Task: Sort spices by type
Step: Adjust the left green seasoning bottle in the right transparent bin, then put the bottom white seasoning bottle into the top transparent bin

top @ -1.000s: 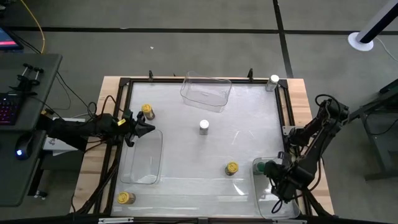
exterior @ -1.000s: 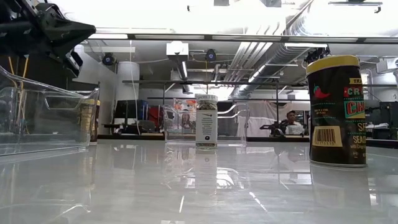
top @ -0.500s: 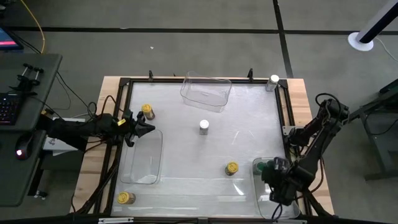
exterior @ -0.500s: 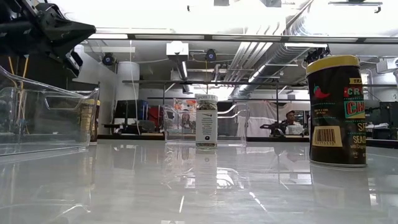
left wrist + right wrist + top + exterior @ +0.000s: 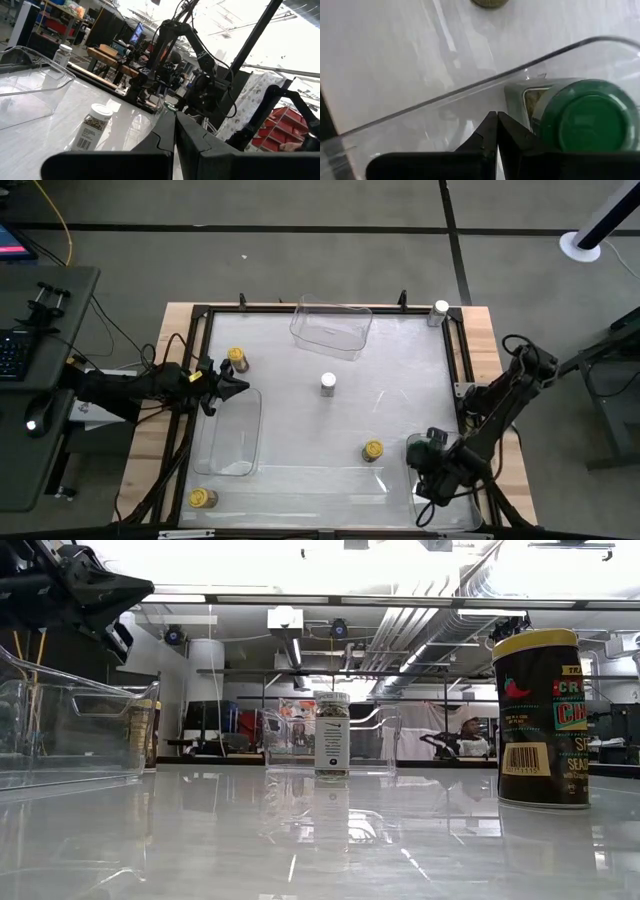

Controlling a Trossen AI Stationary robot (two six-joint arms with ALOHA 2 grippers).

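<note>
The right pincer [image 5: 428,480] hangs over the clear bin [image 5: 440,515] at the table's [image 5: 300,410] five o'clock corner, its fingers pressed together and pinching nothing. Just beside its tips, inside that bin, stands a green-lidded jar [image 5: 585,120]; the bin wall [image 5: 470,92] crosses right in front of the fingertips. The left pincer [image 5: 232,386], also pressed together and empty, waits at the nine o'clock edge above a second clear bin [image 5: 228,435].

The other jars are scattered:
- one yellow-lidded jar [image 5: 237,359] at about ten o'clock
- another yellow-lidded jar [image 5: 201,498] in the seven o'clock corner
- a third yellow-lidded jar [image 5: 373,451] near five o'clock, just outside the right bin
- a white-lidded jar [image 5: 328,384] near the centre
- a second white-lidded jar [image 5: 441,309] at the one o'clock corner, off by the frame
- a third clear bin [image 5: 332,328] lies at twelve o'clock

Risks, as I judge them:
- With the right fingers shut and so near the green lid, a sideways swing could knock the jar over inside the bin.
- A low exit could catch the bin wall and drag the light bin across the slick table, perhaps into the nearby yellow jar.
- The corner white jar sits tight against the frame, so a grab there could clip the rail and tip it off the edge.
- Small round jars may roll if toppled, and a pinch on the lid alone could slip.
</note>
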